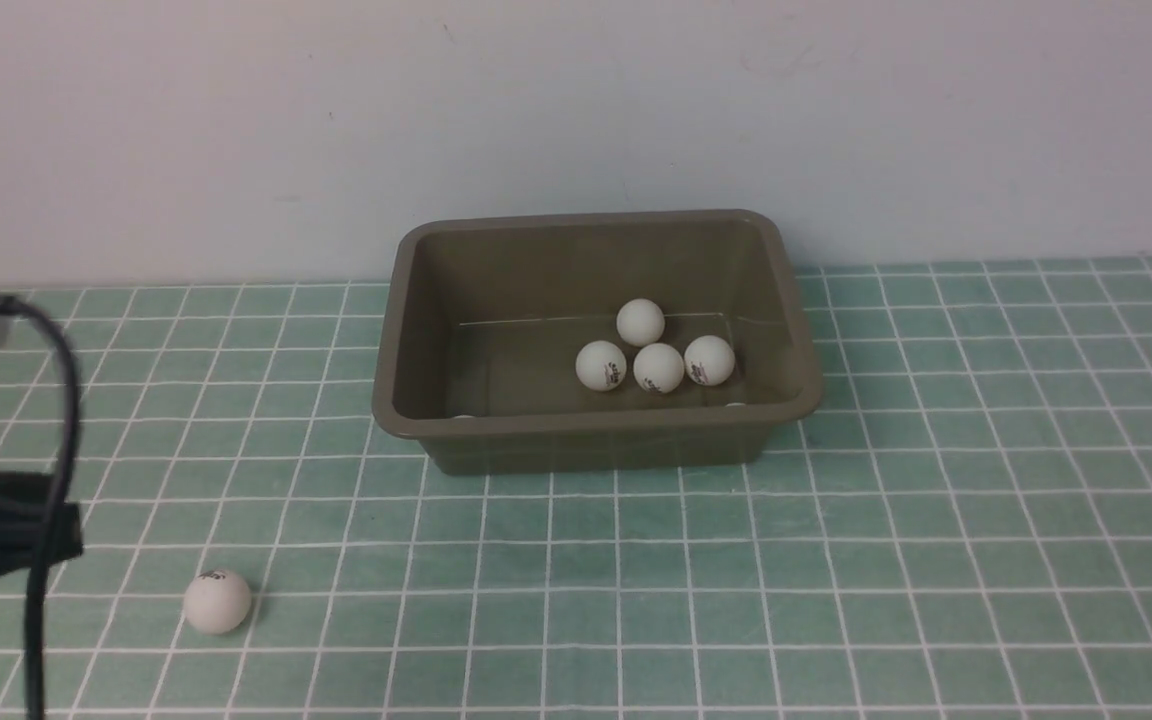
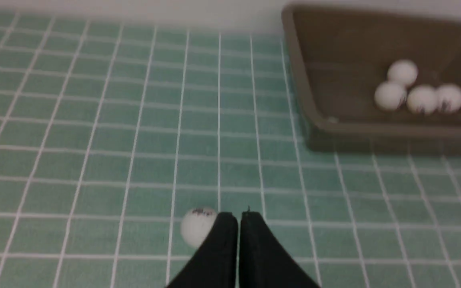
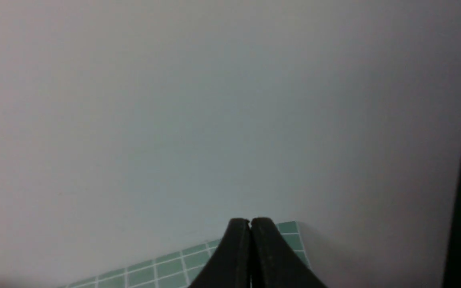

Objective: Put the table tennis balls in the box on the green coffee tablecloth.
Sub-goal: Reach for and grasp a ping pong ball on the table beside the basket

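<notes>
One ball [image 1: 217, 601] loose — bare tablecloth [image 1: 836, 560] around | left gripper [image 2: 238, 215] closed (empty) | right gripper [image 3: 250, 221] closed, empty

balls [image 1: 658, 367] lie in the box [image 1: 596, 424] on the tablecloth [image 1: 936, 560]; a lone ball [image 1: 217, 601] lies left before it.

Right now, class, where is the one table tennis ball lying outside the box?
In the front view, the ball lies on the green tablecloth at the near left, well apart from the box and close to the shut left claw.
</notes>
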Controlling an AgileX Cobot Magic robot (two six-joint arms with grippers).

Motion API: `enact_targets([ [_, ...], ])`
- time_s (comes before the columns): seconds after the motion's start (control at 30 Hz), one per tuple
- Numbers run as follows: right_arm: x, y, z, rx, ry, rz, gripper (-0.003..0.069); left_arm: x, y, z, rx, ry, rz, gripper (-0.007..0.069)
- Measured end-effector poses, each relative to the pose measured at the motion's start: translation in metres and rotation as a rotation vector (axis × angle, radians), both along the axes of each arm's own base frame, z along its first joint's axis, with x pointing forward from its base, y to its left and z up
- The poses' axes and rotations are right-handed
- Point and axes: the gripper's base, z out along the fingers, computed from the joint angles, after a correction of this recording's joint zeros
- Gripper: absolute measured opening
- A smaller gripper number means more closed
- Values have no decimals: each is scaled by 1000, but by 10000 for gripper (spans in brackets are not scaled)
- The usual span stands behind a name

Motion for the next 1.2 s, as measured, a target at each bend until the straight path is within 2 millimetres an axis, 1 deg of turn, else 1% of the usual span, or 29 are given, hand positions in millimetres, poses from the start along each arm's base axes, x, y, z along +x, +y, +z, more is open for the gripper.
enact_targets([
  [0.03,-2,-3,-2,-13,19,-25,-16,22,0,1,30,87,-37,0],
  [0.07,-3,-5,-3,-37,38,-40,-16,37,0,3,45,127,-58,5],
  [0.1,-3,-6,-4,-62,59,-53,-16,49,1,-1,55,180,-78,10],
  [0.13,-3,-6,-5,-74,68,-59,-16,60,1,-3,59,214,-88,18],
  [0.17,-4,-6,-5,-84,75,-63,-16,62,1,-4,60,222,-90,18],
  [0.23,-1,-5,-5,-107,101,-72,-16,91,2,-15,62,315,-112,46],
  [0.27,-1,-5,-5,-105,101,-73,-16,91,2,-15,62,315,-112,46],
  [0.3,2,-2,-4,-102,108,-73,-16,107,2,-29,61,378,-124,69],
  [0.33,2,-1,-4,-100,109,-73,-16,112,2,-33,62,397,-128,76],
  [0.37,5,1,-3,-86,106,-67,-16,126,3,-50,60,457,-134,104],
  [0.4,6,2,-2,-79,102,-62,-16,130,3,-57,58,480,-135,118],
  [0.43,7,3,-2,-76,100,-60,-16,132,3,-58,58,484,-136,121],
  [0.47,7,3,-2,-69,96,-57,-16,139,3,-71,53,530,-141,151],
  [0.5,7,3,-2,-66,94,-56,-16,144,3,-77,56,548,-149,180],
  [0.57,7,4,-2,-64,94,-56,-16,148,3,-84,58,564,-153,210],
  [0.7,7,4,-2,-65,91,-51,-16,155,4,-87,79,542,-166,298],
  [0.8,7,4,-1,-65,89,-48,-16,158,5,-86,87,517,-164,345],
  [0.93,7,4,-1,-62,87,-48,-16,159,5,-88,95,513,-172,378],
  [1.0,7,4,-1,-62,87,-48,-16,161,5,-91,96,521,-185,399],
  [1.03,7,4,-1,-62,87,-48,-16,161,5,-91,96,521,-185,399],
  [1.07,7,4,-1,-62,87,-48,-16,163,4,-96,90,532,-202,419],
  [1.2,7,4,-1,-62,87,-48,-16,165,2,-104,87,550,-226,461],
])
